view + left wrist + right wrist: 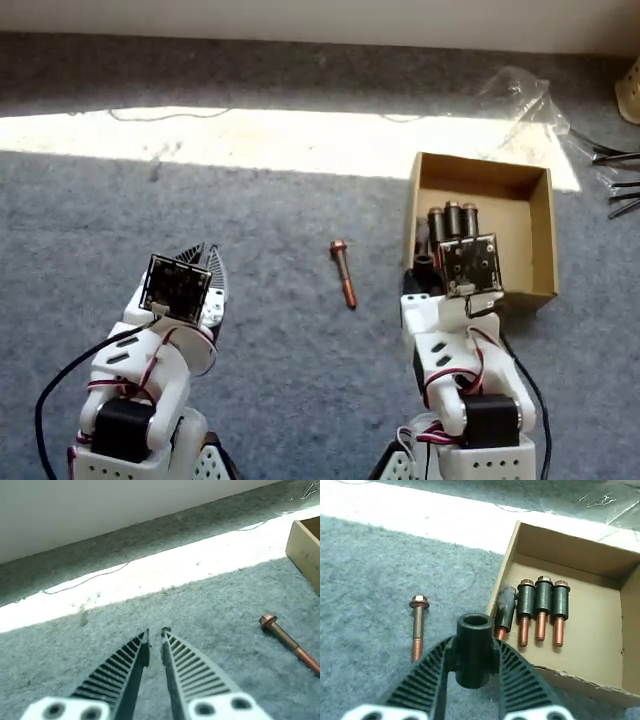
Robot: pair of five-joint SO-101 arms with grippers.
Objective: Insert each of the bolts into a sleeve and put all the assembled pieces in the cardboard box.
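Right gripper (474, 647) clamps a black sleeve (474, 630) upright, bore facing up, seemingly ready for the loose bolt (418, 625) lying left of the cardboard box (570, 560), where four assembled pieces (540, 600) lie. Left gripper (155, 635) sits nearly closed, empty.

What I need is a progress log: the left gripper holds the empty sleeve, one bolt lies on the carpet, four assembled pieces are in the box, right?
Wrong arm: the right wrist view shows the sleeve in the right gripper; the left gripper holds nothing. The loose bolt and four assembled pieces in the cardboard box stand.
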